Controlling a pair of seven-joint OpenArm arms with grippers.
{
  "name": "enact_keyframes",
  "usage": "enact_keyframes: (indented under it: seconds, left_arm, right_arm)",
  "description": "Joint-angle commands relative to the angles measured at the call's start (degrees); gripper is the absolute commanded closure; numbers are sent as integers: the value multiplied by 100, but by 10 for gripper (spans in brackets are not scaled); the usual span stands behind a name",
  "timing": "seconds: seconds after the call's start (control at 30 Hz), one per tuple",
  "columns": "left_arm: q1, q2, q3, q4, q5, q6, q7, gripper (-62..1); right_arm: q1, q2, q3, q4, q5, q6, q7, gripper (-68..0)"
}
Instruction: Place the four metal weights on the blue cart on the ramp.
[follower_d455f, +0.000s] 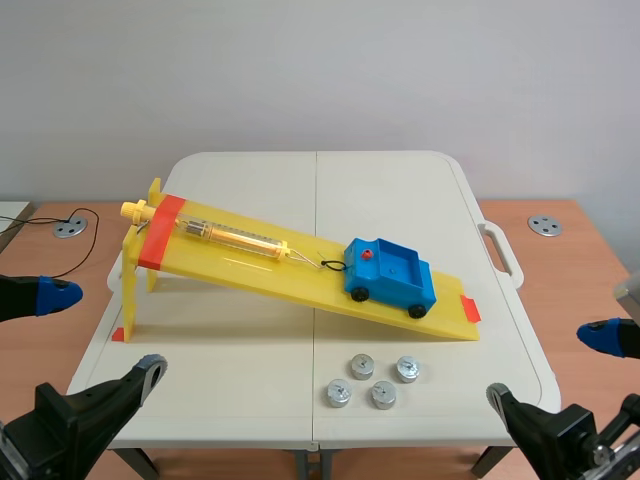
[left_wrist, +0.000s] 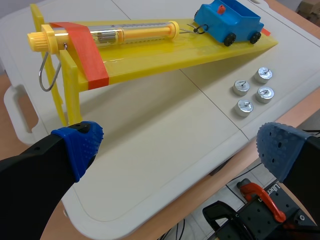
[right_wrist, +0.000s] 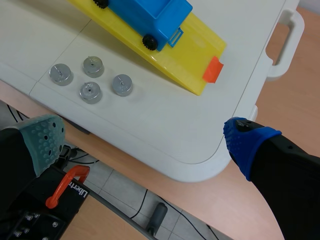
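- 4 weights (follower_d455f: 361, 366) clustered on the table (follower_d455f: 260, 350) near the ramp (follower_d455f: 240, 265)
- 1 cart (follower_d455f: 390, 277) low on that ramp
- my left gripper (left_wrist: 180, 150) and right gripper (right_wrist: 145, 137), both wide open

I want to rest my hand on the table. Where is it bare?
Bare: the near-left stretch of the table, between the raised end of the ramp and the four weights; also the far strip behind the ramp. Crowded: near right, where the weights cluster in front of the blue cart.
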Motion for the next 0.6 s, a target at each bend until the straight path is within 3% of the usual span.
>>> enact_keyframes:
  seconds: [0.0,0.57]
  left_arm:
    - [166,-79,-85,448,-426,-98,-916,-623]
    - [168,-79,-85,448,-426,-98,-914,-623]
  right_arm:
    - [-11,251,177,649,256,-122,721,-661]
    - [-11,251,177,649,92,-122,723,-661]
